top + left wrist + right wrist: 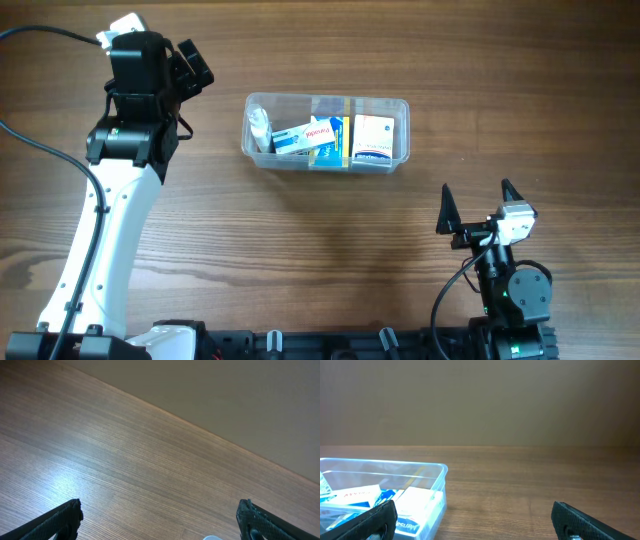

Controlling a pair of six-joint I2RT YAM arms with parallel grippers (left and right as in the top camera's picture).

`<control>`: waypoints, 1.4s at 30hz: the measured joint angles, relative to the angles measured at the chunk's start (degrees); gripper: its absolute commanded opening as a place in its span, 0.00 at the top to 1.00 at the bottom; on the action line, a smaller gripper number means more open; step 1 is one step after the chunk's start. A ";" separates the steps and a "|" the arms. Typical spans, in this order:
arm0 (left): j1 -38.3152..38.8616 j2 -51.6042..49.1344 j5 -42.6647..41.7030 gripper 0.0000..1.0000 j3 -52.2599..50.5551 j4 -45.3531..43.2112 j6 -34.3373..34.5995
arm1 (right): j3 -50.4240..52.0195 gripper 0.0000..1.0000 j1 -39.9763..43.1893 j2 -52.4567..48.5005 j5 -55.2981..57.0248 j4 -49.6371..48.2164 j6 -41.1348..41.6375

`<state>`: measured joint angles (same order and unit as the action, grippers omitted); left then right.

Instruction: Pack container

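The left claw point(193, 62) and the right claw point(478, 206) would best hold off from the container point(404, 106), since packing looks finished. Both are spread wide and empty, the left one off the container's left end, the right one near its right end. Small boxes point(372, 138) lie inside, and nothing loose shows on the tabletop point(330, 250).

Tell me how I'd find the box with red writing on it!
On the wooden table, find the clear container near the far middle. Inside it, the box with red writing lies tilted in the centre. Its neighbours show blue or yellow print, not red.
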<state>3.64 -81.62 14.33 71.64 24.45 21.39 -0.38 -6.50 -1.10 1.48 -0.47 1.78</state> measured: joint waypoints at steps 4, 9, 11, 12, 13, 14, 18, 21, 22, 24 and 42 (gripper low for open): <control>0.00 -0.02 0.00 0.00 0.00 0.00 0.00 | 0.00 0.00 0.00 0.00 0.00 0.00 -0.17; 0.00 0.00 0.00 0.00 0.00 0.00 0.00 | 0.00 0.00 0.00 0.00 0.00 0.00 -0.17; 0.00 0.00 0.00 0.00 0.00 0.00 0.00 | 0.00 0.00 0.00 0.00 0.00 0.00 -0.17; 0.00 0.00 0.00 0.00 0.00 0.00 0.00 | 0.00 0.00 0.00 0.00 0.00 0.00 -0.17; 0.00 0.00 0.00 0.00 0.00 0.00 0.00 | 0.00 0.00 0.00 0.00 0.00 0.00 -0.17; 0.00 0.00 0.00 0.00 0.00 0.04 0.00 | 0.00 0.00 0.00 0.00 0.00 0.00 -0.17; 0.00 1.09 0.00 0.00 0.00 3.39 0.02 | 0.00 0.00 0.00 0.00 0.00 0.00 -0.17; 0.00 7.15 0.02 0.00 0.00 8.26 0.13 | 0.00 0.00 0.00 0.00 -0.02 0.04 -0.17; 0.02 9.38 -0.02 0.00 0.00 9.38 0.20 | 0.00 0.00 0.00 0.00 -0.02 0.02 -0.17; 0.04 16.79 0.00 0.00 -0.02 12.00 0.22 | 0.00 0.00 0.00 0.00 -0.02 0.02 -0.17; 0.04 67.14 2.60 0.00 0.39 15.65 -0.35 | 0.00 0.00 0.00 0.00 -0.02 0.02 -0.17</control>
<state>3.68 -14.48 16.93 72.03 40.10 21.04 -0.38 -6.50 -1.10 1.45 -0.45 1.61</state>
